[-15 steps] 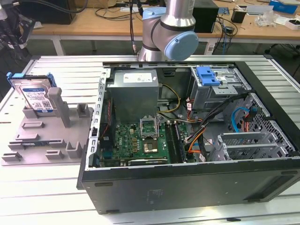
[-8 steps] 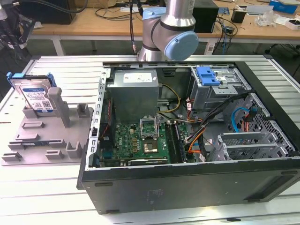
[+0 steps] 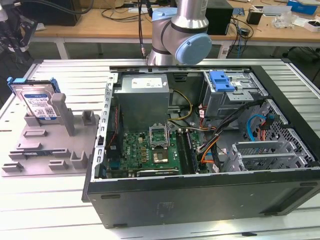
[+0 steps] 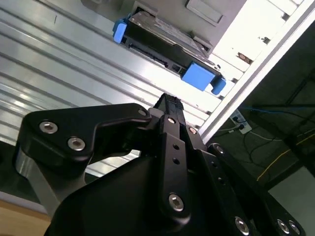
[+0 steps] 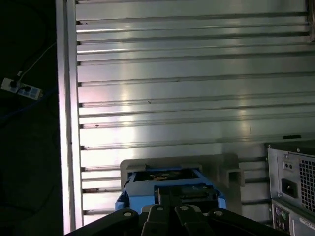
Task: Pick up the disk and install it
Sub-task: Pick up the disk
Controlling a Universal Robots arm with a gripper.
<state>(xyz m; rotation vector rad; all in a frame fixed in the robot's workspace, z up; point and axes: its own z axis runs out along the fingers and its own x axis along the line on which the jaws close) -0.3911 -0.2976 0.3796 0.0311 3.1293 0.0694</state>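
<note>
Exterior view: disk [image 3: 36,99] propped on edge in a grey holder [image 3: 47,150] at the exterior view's left, leaning back, labelled face turned up and toward the camera, blue carrier [image 3: 16,82] along its upper edge. Long axis hard to judge from here. Holder resting on a slatted table [image 3: 65,70], just beside an open case [image 3: 200,195] toward the exterior view's right. Arm [image 3: 180,35] behind the case, well apart from the disk.

Second wrist view: gripper [image 4: 167,101] near the disk [image 4: 157,34], not touching. One narrow edge of the disk facing the camera, blue carrier pieces at both ends of that edge. Clenched, holding nothing.

First wrist view: gripper [image 5: 170,199] in front of the disk [image 5: 167,176], seated in the holder [image 5: 231,167]. Narrow edge toward the camera, flat faces running away from it, long axis apparently likewise, not certain. Corner of the case [image 5: 290,187] close by.
</note>
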